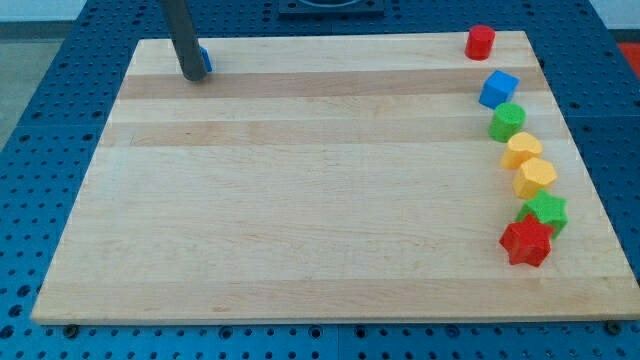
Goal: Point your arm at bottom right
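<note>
My tip point(192, 76) rests at the board's point(300, 200) top left, touching a partly hidden blue block point(204, 61). I have no fingers, only a rod. The bottom-right target is bare wood below the red star point(526, 242): nothing to grasp, and the light blocks would likely slide if nudged.

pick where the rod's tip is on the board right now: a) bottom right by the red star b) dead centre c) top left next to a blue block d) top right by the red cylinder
c: my tip rests near the view's top left corner of the wooden board, right against a mostly hidden blue block, far from the red star at the view's bottom right.
</note>
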